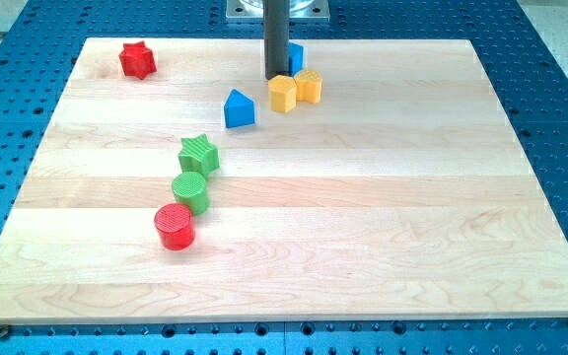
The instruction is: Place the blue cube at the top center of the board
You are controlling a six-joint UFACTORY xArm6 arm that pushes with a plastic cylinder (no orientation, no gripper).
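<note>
The blue cube point(295, 56) sits near the view's top centre of the wooden board point(363, 217), mostly hidden behind my dark rod. My tip point(276, 76) rests on the board just left of and below the cube, touching or nearly touching it. Two yellow blocks stand right below the cube: a yellow pentagon-like block point(283, 94) and a yellow ridged block point(309, 85), side by side and touching. The tip is just above the left yellow block.
A blue house-shaped block point(239, 108) lies left of the yellow pair. A red star point(137, 60) is at the top left. A green star point(199, 154), a green cylinder point(190, 191) and a red cylinder point(175, 226) form a line at lower left.
</note>
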